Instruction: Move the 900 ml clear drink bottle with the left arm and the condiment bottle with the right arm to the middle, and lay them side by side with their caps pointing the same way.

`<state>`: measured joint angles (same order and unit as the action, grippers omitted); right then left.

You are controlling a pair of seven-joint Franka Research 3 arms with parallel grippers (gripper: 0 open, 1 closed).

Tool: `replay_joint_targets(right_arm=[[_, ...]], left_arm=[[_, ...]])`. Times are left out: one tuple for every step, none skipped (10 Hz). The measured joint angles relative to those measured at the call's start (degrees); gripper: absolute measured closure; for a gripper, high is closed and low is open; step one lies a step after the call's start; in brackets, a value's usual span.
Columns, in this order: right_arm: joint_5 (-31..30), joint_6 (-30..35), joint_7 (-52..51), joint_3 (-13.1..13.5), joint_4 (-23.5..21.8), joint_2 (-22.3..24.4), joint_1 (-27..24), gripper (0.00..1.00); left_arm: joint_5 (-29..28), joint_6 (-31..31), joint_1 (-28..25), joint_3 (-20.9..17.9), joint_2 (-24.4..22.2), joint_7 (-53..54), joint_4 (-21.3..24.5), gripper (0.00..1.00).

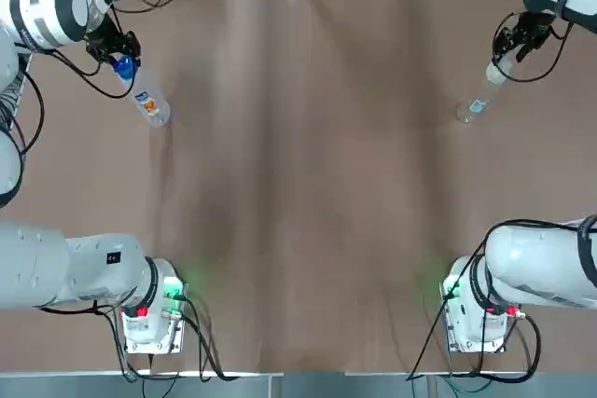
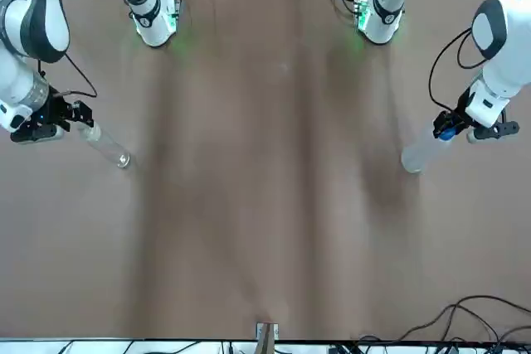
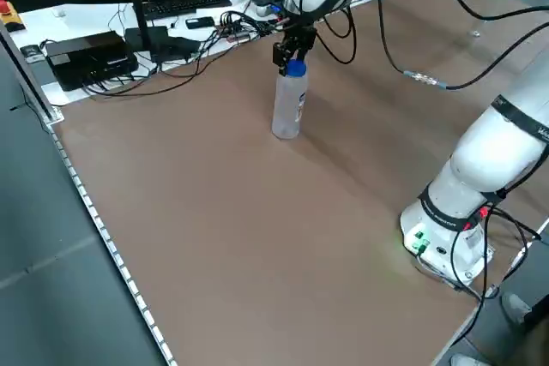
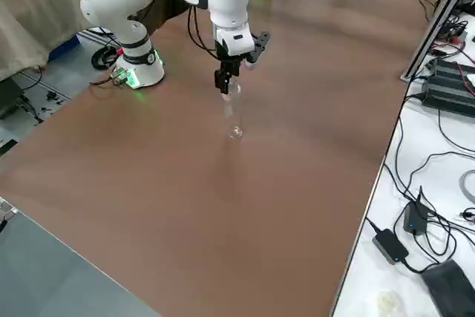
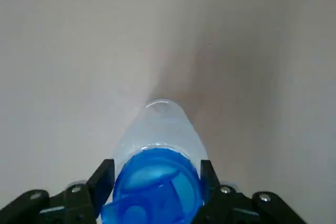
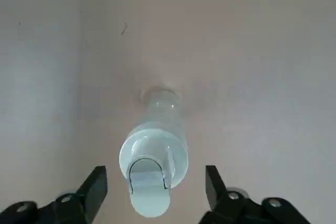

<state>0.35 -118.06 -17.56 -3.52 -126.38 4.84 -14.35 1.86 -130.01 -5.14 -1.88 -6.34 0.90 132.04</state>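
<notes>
1. Both arms reach out to the far corners of the table [image 1: 308, 184], each wrist pointing down over its own bottle.
2. Left gripper [image 1: 117, 51] pinches the blue cap [image 5: 157, 182] of the clear drink bottle [image 1: 149, 102], which stands upright at the far left.
3. Right gripper [image 1: 515, 42] is spread around the condiment bottle [image 1: 478, 102], upright at the far right; its fingers [image 6: 94, 184] flank the pale cap [image 6: 151, 179] with a gap on each side.
4. Only the wrist views show those gaps and that contact. The left side view shows the clear drink bottle standing on the table, which the top view leaves unclear.
</notes>
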Motion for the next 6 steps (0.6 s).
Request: replay_joint_targets(right_arm=[[0.0, -0.4, -0.01, 0.0, -0.21, 0.0, 0.0, 0.19], [0.0, -0.52, -0.02, -0.02, -0.33, 0.0, 0.0, 0.26], [0.0, -0.52, -0.03, -0.03, -0.49, -0.01, 0.01, 0.29], [0.0, -0.53, -0.05, -0.04, -0.87, -0.01, 0.04, 0.31], [0.0, -0.54, -0.08, -0.08, -1.05, -0.01, 0.12, 0.33], [0.0, -0.54, -0.09, -0.12, -1.07, -0.01, 0.19, 0.34]], left_arm=[[0.0, -0.03, 0.0, 0.0, 0.0, -0.34, -0.43, 0.29], [0.01, -0.02, 0.0, 0.0, 0.01, -1.45, -1.56, 0.29], [0.02, 0.19, 0.02, 0.04, 0.07, -3.94, -2.91, 0.29], [0.04, 1.09, 0.14, 0.17, 0.34, -8.19, -4.39, 0.29], [0.05, 1.95, 0.34, 0.27, 0.73, -13.13, -5.58, 0.29], [0.07, 2.08, 0.53, 0.28, 1.05, -18.45, -6.28, 0.29]])
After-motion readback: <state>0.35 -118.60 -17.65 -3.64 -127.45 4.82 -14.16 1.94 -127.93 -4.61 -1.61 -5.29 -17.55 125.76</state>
